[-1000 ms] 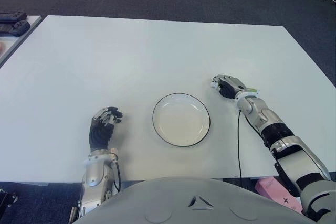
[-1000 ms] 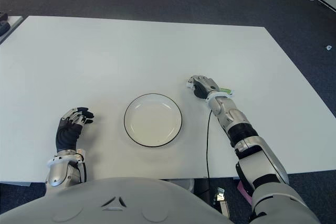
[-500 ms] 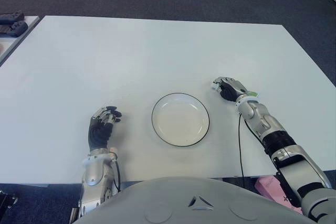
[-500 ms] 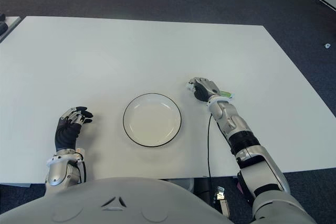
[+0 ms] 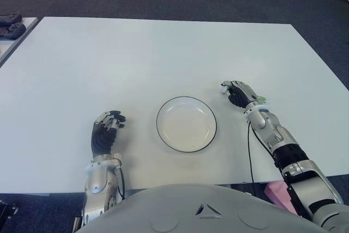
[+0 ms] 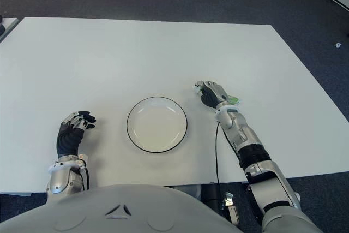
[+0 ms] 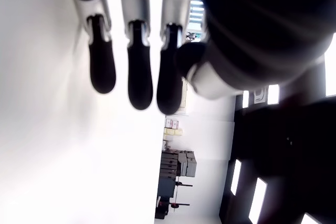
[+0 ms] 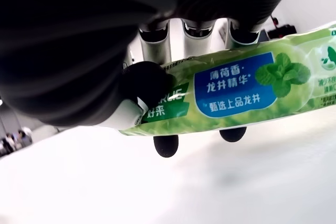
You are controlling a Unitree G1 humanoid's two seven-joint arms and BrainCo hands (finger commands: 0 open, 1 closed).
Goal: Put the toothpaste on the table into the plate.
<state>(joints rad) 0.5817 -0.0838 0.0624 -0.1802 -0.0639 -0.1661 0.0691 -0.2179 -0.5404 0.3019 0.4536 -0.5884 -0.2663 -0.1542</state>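
Now toothpaste within right hand

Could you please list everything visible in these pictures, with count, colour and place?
toothpaste: one, green tube with a blue label, gripped in the right hand, to the right of the plate.
plate: one, white with a dark rim, near the table's front edge, empty.
table: one, white, under everything.
left hand: one, dark fingers, holding nothing, left of the plate.
right hand: one, dark fingers, closed around the toothpaste.
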